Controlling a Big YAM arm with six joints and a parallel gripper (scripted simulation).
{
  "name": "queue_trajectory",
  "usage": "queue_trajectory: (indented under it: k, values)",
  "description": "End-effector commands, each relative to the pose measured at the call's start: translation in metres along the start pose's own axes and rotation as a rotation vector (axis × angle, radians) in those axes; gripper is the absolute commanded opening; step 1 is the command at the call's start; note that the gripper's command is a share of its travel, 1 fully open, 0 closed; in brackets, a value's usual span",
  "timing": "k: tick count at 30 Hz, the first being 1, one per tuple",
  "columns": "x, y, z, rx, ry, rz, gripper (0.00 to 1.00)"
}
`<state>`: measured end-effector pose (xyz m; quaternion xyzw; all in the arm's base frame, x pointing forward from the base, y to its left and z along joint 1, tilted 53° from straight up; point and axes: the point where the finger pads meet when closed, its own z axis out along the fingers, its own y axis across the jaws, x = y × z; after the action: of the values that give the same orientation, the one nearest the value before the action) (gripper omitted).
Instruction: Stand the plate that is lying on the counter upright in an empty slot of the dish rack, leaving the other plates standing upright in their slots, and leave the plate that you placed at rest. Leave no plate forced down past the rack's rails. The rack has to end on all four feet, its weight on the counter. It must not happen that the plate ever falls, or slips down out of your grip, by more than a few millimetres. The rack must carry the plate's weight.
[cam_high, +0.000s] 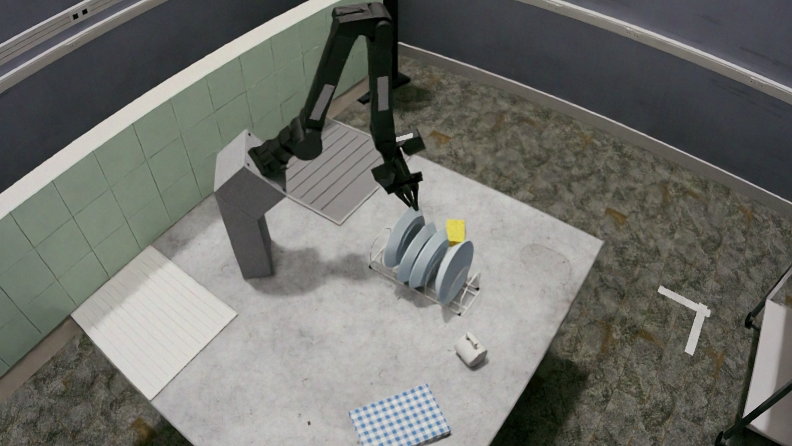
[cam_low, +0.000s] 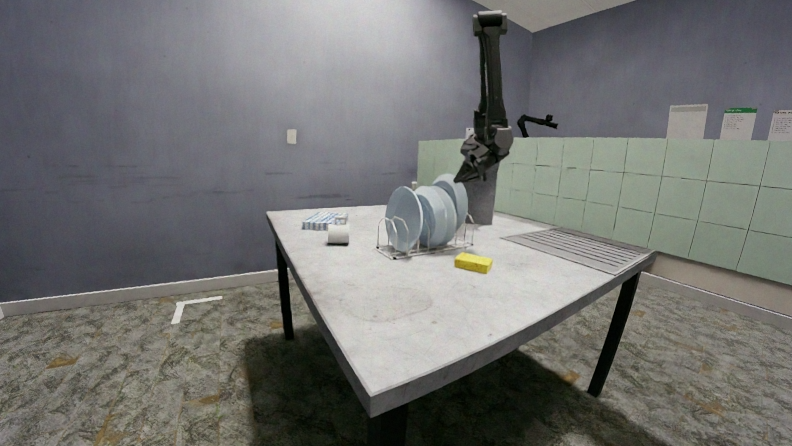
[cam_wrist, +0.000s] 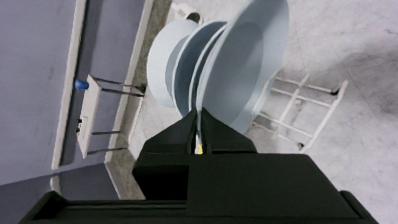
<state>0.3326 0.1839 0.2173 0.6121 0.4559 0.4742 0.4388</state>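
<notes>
A white wire dish rack (cam_high: 423, 274) stands on the grey counter and holds several pale blue plates on edge. My gripper (cam_high: 414, 204) is shut on the top rim of the plate (cam_high: 403, 237) at the rack's far end, which hangs upright from my grip, still higher than the others. In the exterior view the gripper (cam_low: 462, 177) pinches that same plate (cam_low: 455, 195) from above. In the wrist view the fingers (cam_wrist: 201, 131) clamp the thin rim of the plate (cam_wrist: 245, 65), with the other plates (cam_wrist: 172, 70) behind it and the rack's rails (cam_wrist: 295, 107) below.
A yellow sponge (cam_high: 455, 230) lies just beside the rack. A white mug (cam_high: 470, 349) lies on its side near the front edge, and a blue checked cloth (cam_high: 400, 418) sits at the front corner. A grey pedestal (cam_high: 243, 204) carries the arm's base, with ribbed drain mats (cam_high: 338, 168) nearby.
</notes>
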Motion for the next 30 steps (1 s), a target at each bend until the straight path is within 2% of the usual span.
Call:
queue_trajectory:
  k: [1, 16, 19, 30]
  values:
    - [-0.0002, 0.0072, 0.0088, -0.024, -0.025, 0.005, 0.0]
    - [0.0064, -0.0027, 0.0178, -0.024, -0.026, 0.004, 0.0]
    - [0.0049, 0.0062, 0.0143, -0.038, -0.019, 0.027, 0.0]
    - [0.0049, 0.0061, 0.0143, -0.038, -0.019, 0.027, 0.0]
